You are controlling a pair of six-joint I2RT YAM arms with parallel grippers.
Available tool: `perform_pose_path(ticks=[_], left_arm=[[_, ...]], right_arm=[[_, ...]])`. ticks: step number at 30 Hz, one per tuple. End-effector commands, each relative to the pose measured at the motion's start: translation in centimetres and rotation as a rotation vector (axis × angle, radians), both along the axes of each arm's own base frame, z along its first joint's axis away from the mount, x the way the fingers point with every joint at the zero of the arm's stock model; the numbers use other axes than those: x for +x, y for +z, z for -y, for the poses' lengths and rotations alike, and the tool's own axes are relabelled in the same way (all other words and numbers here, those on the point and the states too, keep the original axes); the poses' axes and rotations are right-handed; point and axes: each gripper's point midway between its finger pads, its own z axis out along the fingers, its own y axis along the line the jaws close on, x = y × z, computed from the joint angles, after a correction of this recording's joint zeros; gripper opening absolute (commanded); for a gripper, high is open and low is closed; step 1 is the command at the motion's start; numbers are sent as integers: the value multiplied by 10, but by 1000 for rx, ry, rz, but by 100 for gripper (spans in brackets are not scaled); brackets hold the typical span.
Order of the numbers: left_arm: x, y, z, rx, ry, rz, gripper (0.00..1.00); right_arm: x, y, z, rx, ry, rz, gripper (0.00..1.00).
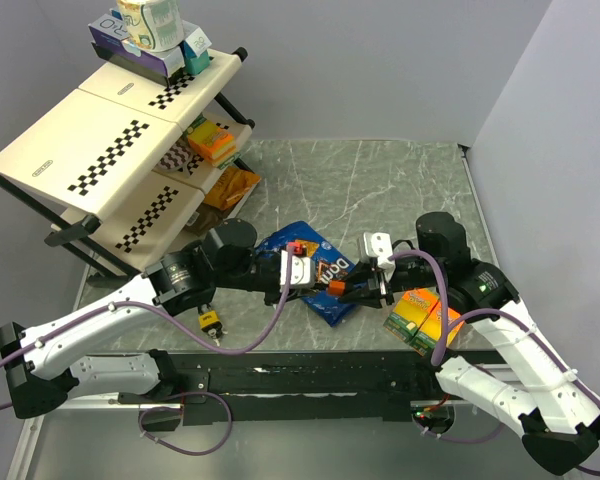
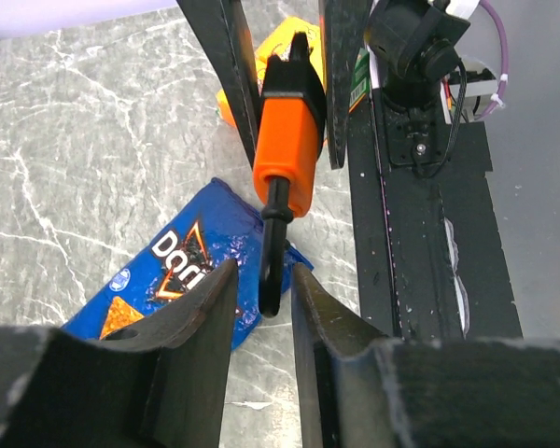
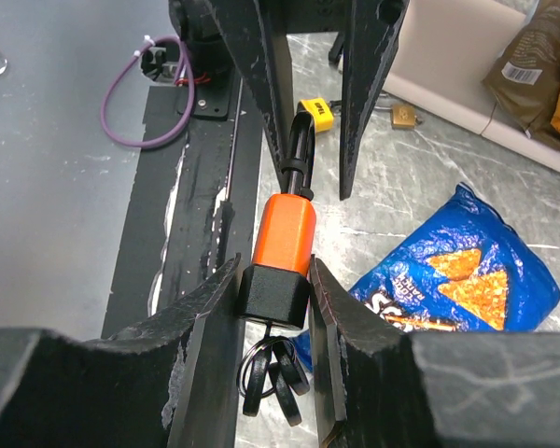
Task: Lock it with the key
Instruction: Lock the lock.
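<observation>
**A:** What takes up the most space?

**B:** The stone table [image 1: 380, 180]. Bare stone shows from the middle up to the back wall and over to the right edge. A black strip [image 1: 310, 375] runs along the near edge, where the arms are bolted.

**A:** And the left side?

**B:** A slanted rack [image 1: 100, 150] stands over the left edge, and its lower shelves reach in toward the middle. The room on that side is tight.

**A:** What lies in the middle?

**B:** A blue chip bag [image 1: 315, 268] lies flat, and its near end comes close to the black strip. An orange and green packet [image 1: 423, 315] lies near that edge too, partly under the right arm.

**A:** Where is the lock?

**B:** The orange lock [image 3: 285, 233] hangs in the air between the two arms, above the near end of the bag. The right gripper [image 3: 273, 280] is closed firmly on its black end, and both fingers touch it. Black keys on a thin ring hang below.

**A:** And the other gripper?

**B:** The left gripper [image 2: 261, 280] is only narrowly apart, and the black shackle [image 2: 273, 252] stands between its fingers. I see a thin gap on one side, so I cannot tell if it is squeezing.

**A:** Something smaller?

**B:** A yellow padlock [image 1: 211, 322] lies beside the left arm, near the strip.
</observation>
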Motion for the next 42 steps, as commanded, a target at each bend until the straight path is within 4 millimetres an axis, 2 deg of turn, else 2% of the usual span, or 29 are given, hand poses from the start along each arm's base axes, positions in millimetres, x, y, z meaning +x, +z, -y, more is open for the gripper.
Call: perform_pose_path(ticks=[1, 8, 9, 12, 15, 16, 17, 21, 26, 32, 37, 38, 42], left_arm=[[-2, 29, 6, -69, -16, 31, 34], [-5, 27, 6, -60, -30, 31, 21], [-5, 28, 7, -63, -32, 32, 13], [-3, 31, 7, -73, -14, 22, 1], [-5, 30, 5, -69, -12, 8, 1], [-6, 31, 3, -65, -24, 22, 1], [-8, 28, 2, -55, -31, 20, 1], [-14, 19, -3, -14, -73, 30, 1], [-13, 22, 2, -16, -75, 9, 1], [2, 28, 5, -43, 17, -53, 1], [2, 34, 5, -69, 11, -81, 1], [2, 35, 5, -73, 10, -81, 1], [4, 35, 5, -77, 18, -96, 1]], right_arm=[[-3, 11, -1, 33, 29, 70, 0], [-2, 13, -2, 39, 25, 64, 0], [-2, 14, -2, 40, 26, 64, 0], [-2, 15, -2, 39, 19, 57, 0], [-1, 14, -1, 24, -11, -1, 68], [-1, 12, 0, 10, -18, -11, 97], [-3, 7, 4, -17, -26, -19, 99], [-2, 1, 10, -50, -32, 26, 100], [6, -1, 0, -56, -6, -16, 97], [11, -8, -4, -69, -8, -27, 72], [13, -20, -4, -79, -19, -31, 63], [14, -20, -4, -79, -19, -32, 58], [15, -17, -7, -73, -12, -32, 52]])
